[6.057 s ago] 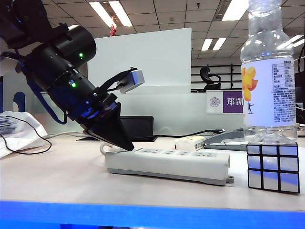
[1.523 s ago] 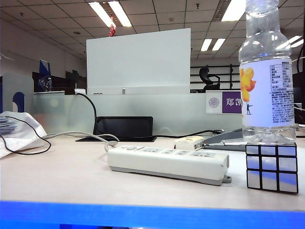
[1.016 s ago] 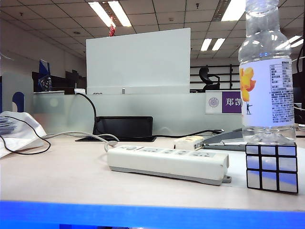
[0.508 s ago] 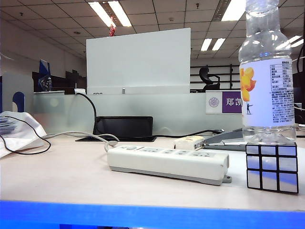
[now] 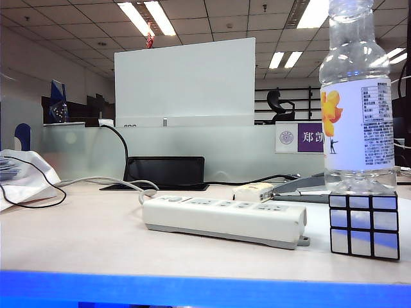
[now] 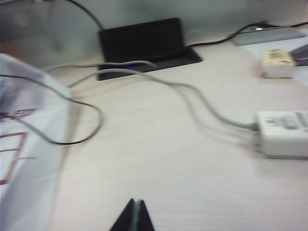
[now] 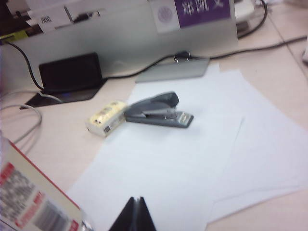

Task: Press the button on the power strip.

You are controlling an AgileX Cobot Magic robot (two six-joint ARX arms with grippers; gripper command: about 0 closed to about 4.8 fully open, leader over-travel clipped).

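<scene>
Nearest the exterior camera, a mirror-faced puzzle cube (image 5: 364, 225) stands at the table's (image 5: 77, 237) right with a clear bottle (image 5: 357, 96) on top. Just left of it lies the power strip (image 5: 225, 218), angled across the table, its button (image 5: 174, 199) at the left end of its top, where the pale cord (image 5: 112, 182) leaves. A small cream box (image 5: 253, 192) sits just behind. Neither arm appears here. The left gripper (image 6: 134, 215) hangs over bare table with both fingers pressed together (the strip's end lies off to one side). The right gripper (image 7: 134, 213), likewise closed, hovers over 2 white sheets (image 7: 192, 154); beyond it rests a grey stapler (image 7: 159, 110).
</scene>
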